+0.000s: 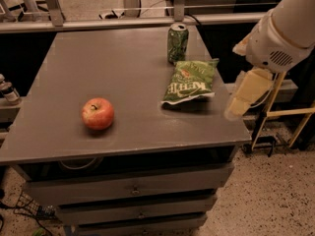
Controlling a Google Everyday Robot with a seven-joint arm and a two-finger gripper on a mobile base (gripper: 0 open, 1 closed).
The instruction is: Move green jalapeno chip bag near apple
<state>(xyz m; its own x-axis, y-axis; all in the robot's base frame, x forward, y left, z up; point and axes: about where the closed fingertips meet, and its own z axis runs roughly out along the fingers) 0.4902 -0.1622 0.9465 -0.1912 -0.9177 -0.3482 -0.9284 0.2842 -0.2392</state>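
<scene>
The green jalapeno chip bag (189,81) lies flat on the grey table (108,63), right of the middle, with white lettering on it. The red apple (97,113) sits toward the front left, well apart from the bag. My gripper (236,107) hangs from the white arm (283,31) at the table's right edge. It is just right of the bag, above the table's corner, and holds nothing that I can see.
An upright green soda can (177,43) stands just behind the bag. Drawers (133,188) run below the tabletop. A yellow-legged stand (275,114) is on the floor to the right. Rails and cables lie behind the table.
</scene>
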